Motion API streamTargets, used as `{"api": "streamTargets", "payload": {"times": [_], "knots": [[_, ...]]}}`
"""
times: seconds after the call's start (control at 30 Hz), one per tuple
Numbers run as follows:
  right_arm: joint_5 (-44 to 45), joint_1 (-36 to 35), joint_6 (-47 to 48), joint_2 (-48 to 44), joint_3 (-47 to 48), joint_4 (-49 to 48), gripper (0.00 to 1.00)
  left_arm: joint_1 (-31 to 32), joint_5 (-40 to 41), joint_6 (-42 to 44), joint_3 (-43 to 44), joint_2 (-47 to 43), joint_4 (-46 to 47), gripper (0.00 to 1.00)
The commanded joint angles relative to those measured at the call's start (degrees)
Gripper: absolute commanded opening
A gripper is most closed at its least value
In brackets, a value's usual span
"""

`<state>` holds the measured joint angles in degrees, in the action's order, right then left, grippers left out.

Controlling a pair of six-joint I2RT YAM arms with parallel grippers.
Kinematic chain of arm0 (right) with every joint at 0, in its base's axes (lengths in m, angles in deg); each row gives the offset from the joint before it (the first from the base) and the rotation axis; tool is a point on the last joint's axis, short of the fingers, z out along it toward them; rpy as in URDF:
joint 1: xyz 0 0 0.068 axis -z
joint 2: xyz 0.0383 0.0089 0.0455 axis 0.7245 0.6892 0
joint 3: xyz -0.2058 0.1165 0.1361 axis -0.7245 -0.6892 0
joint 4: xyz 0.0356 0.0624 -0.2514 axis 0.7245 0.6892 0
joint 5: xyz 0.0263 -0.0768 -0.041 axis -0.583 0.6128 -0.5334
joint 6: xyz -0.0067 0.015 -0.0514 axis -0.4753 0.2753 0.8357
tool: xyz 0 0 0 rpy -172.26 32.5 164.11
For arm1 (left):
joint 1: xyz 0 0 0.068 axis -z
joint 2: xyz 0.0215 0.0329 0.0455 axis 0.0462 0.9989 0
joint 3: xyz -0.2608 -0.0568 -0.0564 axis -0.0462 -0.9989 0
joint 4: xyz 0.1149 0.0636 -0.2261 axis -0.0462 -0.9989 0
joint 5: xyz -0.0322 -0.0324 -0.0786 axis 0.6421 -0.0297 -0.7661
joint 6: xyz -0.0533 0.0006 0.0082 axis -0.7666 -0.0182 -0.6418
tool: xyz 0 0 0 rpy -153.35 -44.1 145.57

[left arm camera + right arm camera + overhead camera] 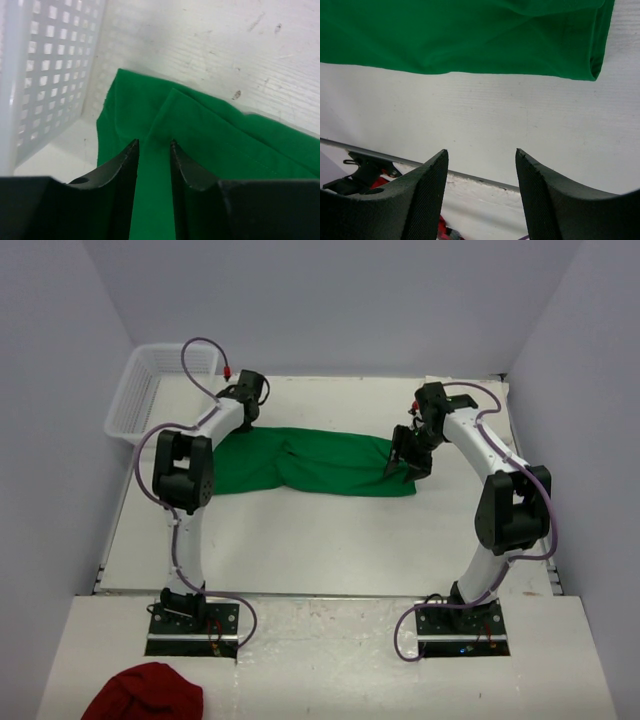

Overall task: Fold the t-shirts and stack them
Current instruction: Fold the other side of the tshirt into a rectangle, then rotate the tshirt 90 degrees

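Now the left gripper (152, 145) has its fingers a little apart over the left end of the green shirt (320, 464). It lies on the table (300, 540), folded into a long strip. The right gripper (481, 152) is empty, fingers wide. More folds and stacking are left to do.

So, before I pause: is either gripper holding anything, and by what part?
Right gripper: nothing. Left gripper, jaws parted, straddles the green t-shirt at its left end; hold cannot be told.

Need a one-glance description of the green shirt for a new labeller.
Find the white table. Across its middle lies the green t-shirt, folded into a long band running left to right. It is the only green item; the dark red cloth lies off the table at the near left.
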<state>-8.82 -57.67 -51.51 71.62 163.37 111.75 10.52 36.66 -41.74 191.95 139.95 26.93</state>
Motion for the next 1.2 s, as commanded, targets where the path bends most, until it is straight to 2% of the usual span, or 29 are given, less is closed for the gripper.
{"api": "streamTargets", "payload": {"times": [0.0,0.17,0.23,0.27,0.37,0.43,0.63,0.9,1.17], "knots": [[0.39,-0.18,0.58,-2.19,3.10,1.28,0.58,-0.34,5.79,-2.14,-1.34,-5.43,1.08,0.34],[3.12,-0.27,1.72,0.35,5.65,1.72,0.56,1.42,4.39,-3.36,-5.40,-13.61,2.42,0.35],[5.66,-0.27,2.33,2.19,7.84,2.33,0.31,2.21,0.03,-4.33,-3.39,-13.71,-1.96,0.31],[6.72,-0.36,2.60,4.38,10.28,2.59,0.00,2.39,-2.01,-5.81,-2.51,-13.01,-3.72,0.23],[8.31,-0.36,3.65,9.03,14.59,1.90,0.00,2.91,-12.11,-8.19,-0.92,-11.77,-8.74,0.00],[10.06,-0.97,3.74,11.51,16.63,0.67,0.00,3.18,-18.08,-9.16,-1.62,-11.33,-10.33,0.00],[12.71,-2.90,5.32,16.61,18.48,-5.66,0.00,3.88,-25.83,-8.38,-3.56,-10.29,-7.52,0.00],[8.06,-3.52,7.26,16.09,12.95,-17.16,0.00,3.44,-25.94,-9.69,2.59,-5.80,-11.99,0.00],[5.32,-3.96,7.96,20.03,15.22,-16.14,0.00,1.25,-23.12,-13.64,3.47,-2.11,-15.25,0.00]]}}
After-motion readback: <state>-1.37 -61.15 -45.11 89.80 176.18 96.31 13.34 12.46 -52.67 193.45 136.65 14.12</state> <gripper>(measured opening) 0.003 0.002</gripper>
